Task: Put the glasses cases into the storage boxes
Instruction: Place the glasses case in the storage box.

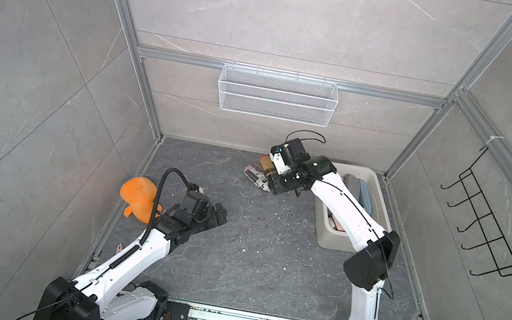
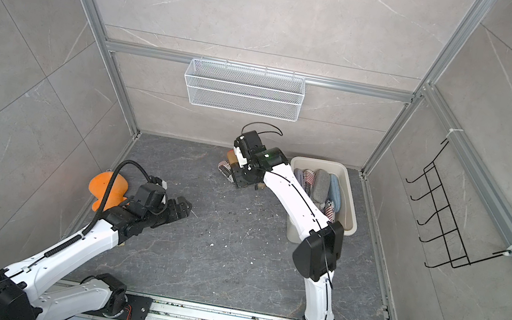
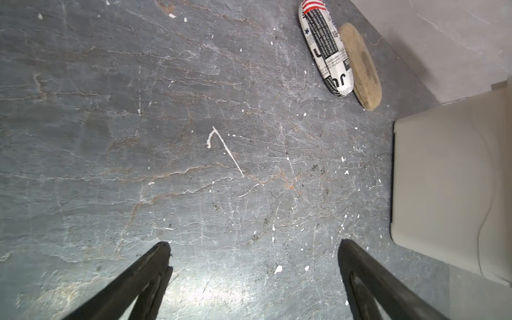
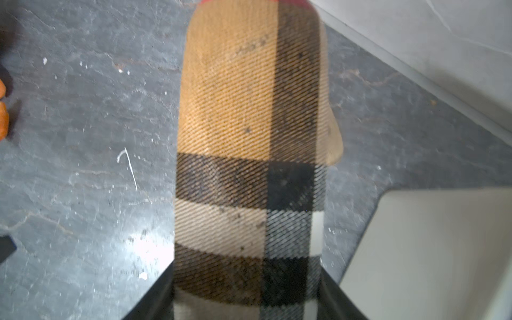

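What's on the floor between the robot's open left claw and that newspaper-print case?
Only bare dark floor, marked by white flecks and a scratch, lies between the left gripper and the newspaper-print case. The left wrist view shows this most clearly.

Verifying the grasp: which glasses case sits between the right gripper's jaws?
The brown plaid case, clamped in the right gripper; the newspaper-print case lies loose on the floor beside it.

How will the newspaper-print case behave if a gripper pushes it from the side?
The newspaper-print case looks like a stiff shell, since it holds a smooth rounded form, so it probably will not bend. Its rounded long sides suggest it may roll rather than slide. The tan case lies against it and would likely move too.
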Action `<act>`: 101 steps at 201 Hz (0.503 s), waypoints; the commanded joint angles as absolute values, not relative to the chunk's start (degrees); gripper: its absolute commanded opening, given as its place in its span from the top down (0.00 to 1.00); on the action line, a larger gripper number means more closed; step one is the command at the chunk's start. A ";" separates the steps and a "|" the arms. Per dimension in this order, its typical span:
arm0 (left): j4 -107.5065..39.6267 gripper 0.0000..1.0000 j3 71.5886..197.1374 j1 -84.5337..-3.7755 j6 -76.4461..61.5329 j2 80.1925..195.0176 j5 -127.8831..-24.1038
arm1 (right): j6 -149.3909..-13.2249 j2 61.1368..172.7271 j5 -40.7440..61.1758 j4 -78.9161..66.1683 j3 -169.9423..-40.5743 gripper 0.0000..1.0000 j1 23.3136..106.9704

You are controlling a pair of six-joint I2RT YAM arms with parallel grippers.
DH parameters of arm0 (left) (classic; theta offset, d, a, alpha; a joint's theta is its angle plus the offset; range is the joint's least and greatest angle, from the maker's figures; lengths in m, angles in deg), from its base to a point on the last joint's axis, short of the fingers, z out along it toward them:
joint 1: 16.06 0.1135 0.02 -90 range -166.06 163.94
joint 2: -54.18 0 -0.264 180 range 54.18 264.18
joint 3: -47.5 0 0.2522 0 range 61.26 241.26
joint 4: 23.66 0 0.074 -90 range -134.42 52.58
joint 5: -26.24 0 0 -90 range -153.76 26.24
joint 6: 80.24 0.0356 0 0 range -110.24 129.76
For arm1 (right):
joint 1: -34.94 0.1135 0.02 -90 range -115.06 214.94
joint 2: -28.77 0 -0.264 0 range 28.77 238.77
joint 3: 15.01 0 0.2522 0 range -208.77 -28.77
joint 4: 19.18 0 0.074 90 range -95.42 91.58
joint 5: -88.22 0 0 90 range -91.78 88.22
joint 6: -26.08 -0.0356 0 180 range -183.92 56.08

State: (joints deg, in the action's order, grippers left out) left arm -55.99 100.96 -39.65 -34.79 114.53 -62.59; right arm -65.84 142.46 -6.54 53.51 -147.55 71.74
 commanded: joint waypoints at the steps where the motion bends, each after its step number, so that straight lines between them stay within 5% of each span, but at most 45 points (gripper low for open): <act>1: -52.18 0.04 101.49 -39.52 -33.57 115.47 -65.38 | -67.94 134.19 -8.45 48.99 -141.24 0.42 70.25; 101: -46.95 0.07 105.29 -40.63 -32.02 122.15 -71.23 | -73.62 112.39 -8.92 44.13 -111.38 0.41 48.85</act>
State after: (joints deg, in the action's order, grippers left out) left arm -49.72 102.01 -40.15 -34.03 120.81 -68.71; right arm -70.91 113.47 -8.77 46.78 -114.98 51.02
